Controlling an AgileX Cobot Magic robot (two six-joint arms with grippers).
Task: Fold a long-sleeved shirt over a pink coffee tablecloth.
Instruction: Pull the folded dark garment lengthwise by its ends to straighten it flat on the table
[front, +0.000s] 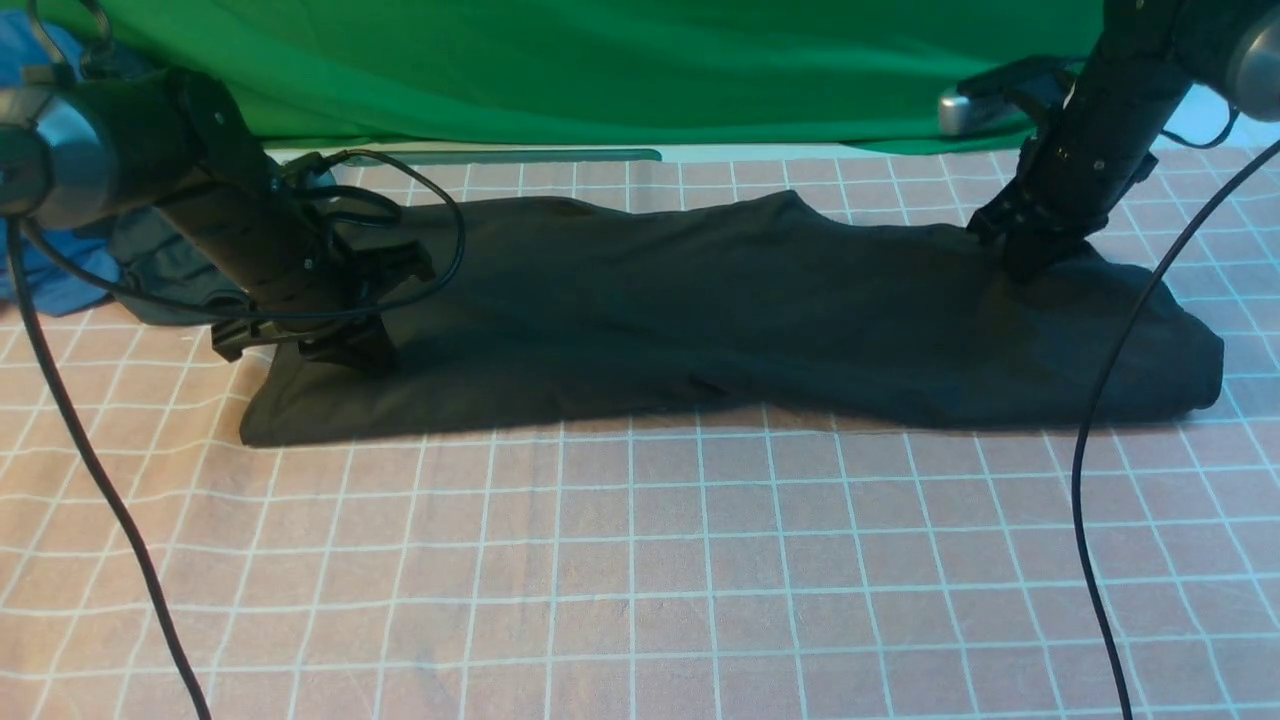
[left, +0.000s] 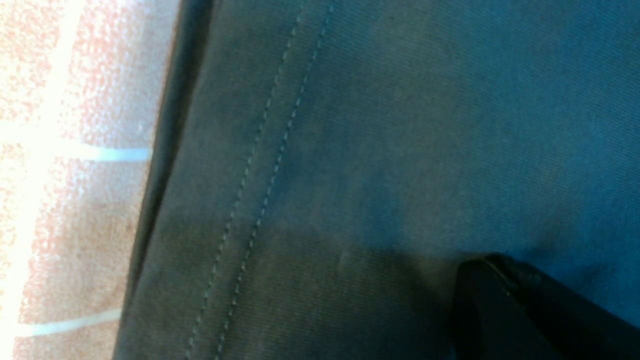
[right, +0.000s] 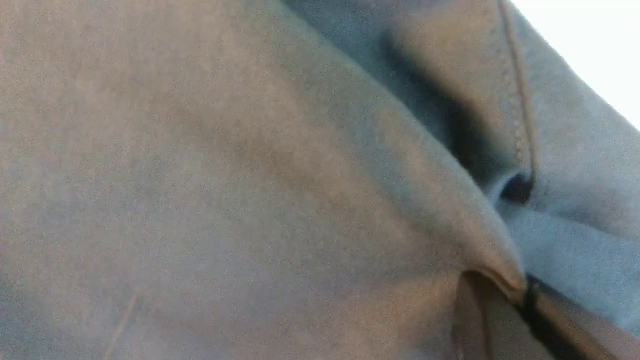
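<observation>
The black long-sleeved shirt (front: 700, 310) lies as a long band across the pink coffee tablecloth (front: 640, 560); its print and label are hidden. My left gripper (front: 350, 350) is at the band's left end, about midway between its far and near edges. In the left wrist view it (left: 492, 265) is shut, tips dug into the shirt (left: 375, 125) beside a double-stitched hem, with tablecloth (left: 75, 200) past the edge. My right gripper (front: 1030, 265) holds up a pinched fold of the band's right part. In the right wrist view it (right: 522, 295) is shut on a raised ridge of the shirt (right: 200, 175).
A green backdrop cloth (front: 600, 70) hangs along the back. A blue garment (front: 50, 270) and a dark grey-green garment (front: 170, 270) lie at the far left behind my left arm. Black cables (front: 1100, 450) trail over the tablecloth on both sides. The silver object (front: 965, 110) back right is the camera on my right arm.
</observation>
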